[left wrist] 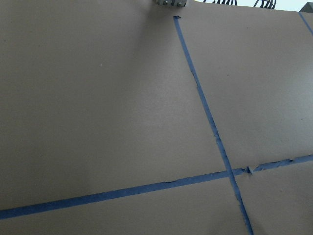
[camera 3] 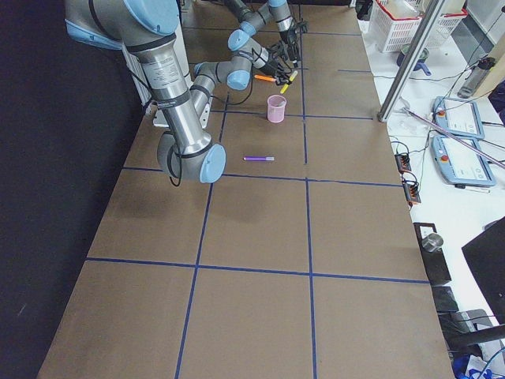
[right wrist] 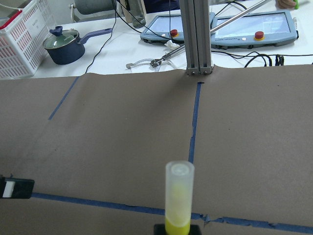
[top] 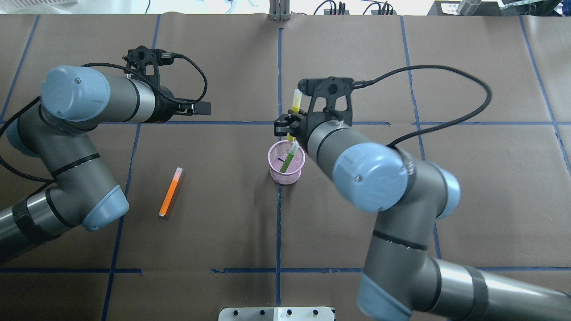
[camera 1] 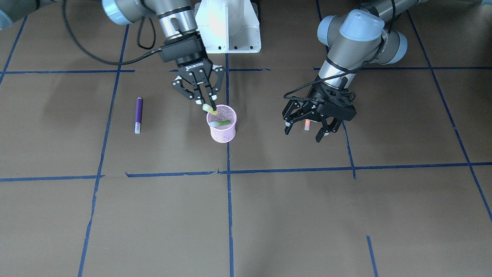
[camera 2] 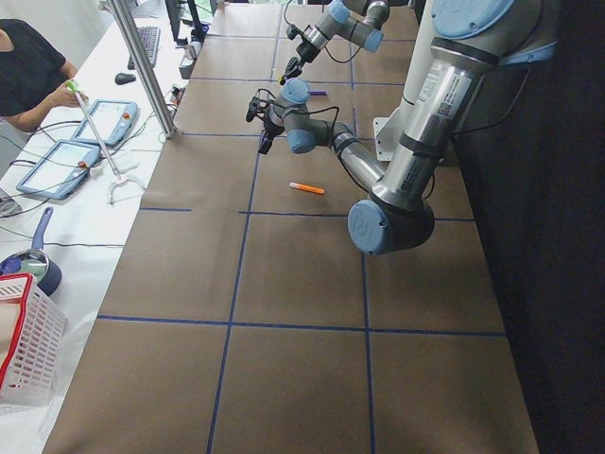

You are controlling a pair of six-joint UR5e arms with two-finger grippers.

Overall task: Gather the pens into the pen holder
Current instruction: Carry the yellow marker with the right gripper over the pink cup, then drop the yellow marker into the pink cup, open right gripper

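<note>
The pink mesh pen holder (camera 1: 223, 134) stands mid-table and also shows in the overhead view (top: 286, 174). A green pen (top: 289, 159) leans inside it. My right gripper (camera 1: 206, 104) is shut on a yellow pen (camera 1: 210, 109) with a pale cap, tilted just above the holder's rim. The right wrist view shows that pen (right wrist: 179, 196) between the fingers. The purple pen (camera 1: 138, 114) lies on the table beside the holder. The orange pen (top: 171, 191) lies on the table on my left. My left gripper (camera 1: 303, 132) is open and empty, raised above the table.
Brown paper with blue tape lines (camera 1: 229, 173) covers the table. The robot's white base (camera 1: 228, 27) is behind the holder. Beyond the far edge are a metal post (right wrist: 195, 36), control tablets, a pan and a white basket (right wrist: 19, 39).
</note>
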